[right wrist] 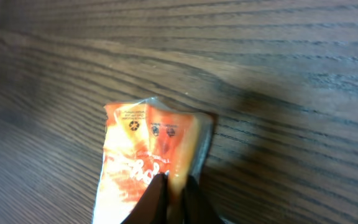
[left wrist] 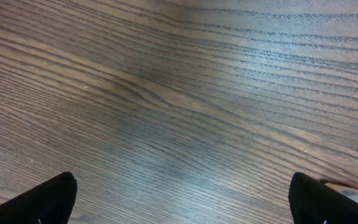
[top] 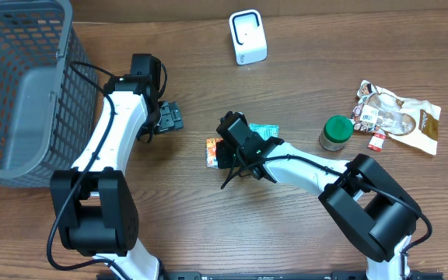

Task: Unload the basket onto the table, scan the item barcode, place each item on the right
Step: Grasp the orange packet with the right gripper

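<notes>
An orange snack packet (top: 211,152) lies mid-table, and in the right wrist view the same orange packet (right wrist: 148,155) fills the lower middle with small printed symbols near its top edge. My right gripper (right wrist: 174,183) is shut on the packet's right-hand fold, its dark fingertips pinching the film; from above, the right gripper (top: 224,149) covers part of the packet. No barcode shows. A white scanner (top: 247,36) stands at the back of the table. My left gripper (top: 169,117) hangs open over bare wood, and in its own view the left gripper (left wrist: 182,199) holds nothing.
A grey mesh basket (top: 22,85) fills the left side. A teal packet (top: 264,131) lies just behind the right gripper. To the right are a green-lidded jar (top: 336,132), a brown-and-white snack bag (top: 399,115) and a small red item (top: 376,141).
</notes>
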Tool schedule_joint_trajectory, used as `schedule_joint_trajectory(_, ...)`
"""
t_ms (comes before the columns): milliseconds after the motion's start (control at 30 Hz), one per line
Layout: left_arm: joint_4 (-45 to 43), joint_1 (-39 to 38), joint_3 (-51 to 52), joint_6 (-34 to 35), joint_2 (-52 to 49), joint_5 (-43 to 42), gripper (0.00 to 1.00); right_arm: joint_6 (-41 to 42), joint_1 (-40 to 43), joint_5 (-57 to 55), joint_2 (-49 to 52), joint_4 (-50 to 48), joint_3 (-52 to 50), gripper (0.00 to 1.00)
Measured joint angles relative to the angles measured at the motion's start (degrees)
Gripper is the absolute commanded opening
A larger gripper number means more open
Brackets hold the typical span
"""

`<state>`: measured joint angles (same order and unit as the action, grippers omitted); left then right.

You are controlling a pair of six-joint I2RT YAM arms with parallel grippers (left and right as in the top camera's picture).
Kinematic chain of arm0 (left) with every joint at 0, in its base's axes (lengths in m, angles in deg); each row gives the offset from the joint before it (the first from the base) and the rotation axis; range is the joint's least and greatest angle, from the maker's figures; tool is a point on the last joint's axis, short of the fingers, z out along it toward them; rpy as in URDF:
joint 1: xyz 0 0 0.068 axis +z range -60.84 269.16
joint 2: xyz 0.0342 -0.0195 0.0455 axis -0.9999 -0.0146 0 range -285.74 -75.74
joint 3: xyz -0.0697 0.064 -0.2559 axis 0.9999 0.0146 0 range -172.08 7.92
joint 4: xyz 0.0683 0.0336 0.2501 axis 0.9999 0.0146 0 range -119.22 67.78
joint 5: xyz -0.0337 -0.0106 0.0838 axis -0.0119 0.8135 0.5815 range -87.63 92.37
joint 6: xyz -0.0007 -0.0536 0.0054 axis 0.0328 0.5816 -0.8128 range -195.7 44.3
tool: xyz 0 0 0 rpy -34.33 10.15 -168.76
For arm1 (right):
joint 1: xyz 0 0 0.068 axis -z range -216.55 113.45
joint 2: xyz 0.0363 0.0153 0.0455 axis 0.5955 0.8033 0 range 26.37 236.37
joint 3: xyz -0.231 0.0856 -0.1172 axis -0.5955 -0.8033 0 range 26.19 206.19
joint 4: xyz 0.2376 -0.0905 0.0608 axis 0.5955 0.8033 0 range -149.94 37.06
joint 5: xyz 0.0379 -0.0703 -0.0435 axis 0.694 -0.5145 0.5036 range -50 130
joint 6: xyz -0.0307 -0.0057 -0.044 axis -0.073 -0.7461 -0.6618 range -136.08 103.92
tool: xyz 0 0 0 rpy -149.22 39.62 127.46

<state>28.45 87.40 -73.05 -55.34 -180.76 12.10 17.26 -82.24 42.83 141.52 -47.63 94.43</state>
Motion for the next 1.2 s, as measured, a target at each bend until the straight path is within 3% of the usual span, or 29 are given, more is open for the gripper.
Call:
schedule_joint_trajectory(833,0.0,0.0,0.0,0.02,0.0,-0.02,1.0,-2.12,0.22,0.17,-0.31,2.34,0.63,0.04)
schedule_joint_trajectory(1200,-0.02,0.0,0.0,0.02,0.0,-0.02,1.0,-3.19,0.24,0.09,-7.41,8.33,0.57,0.04)
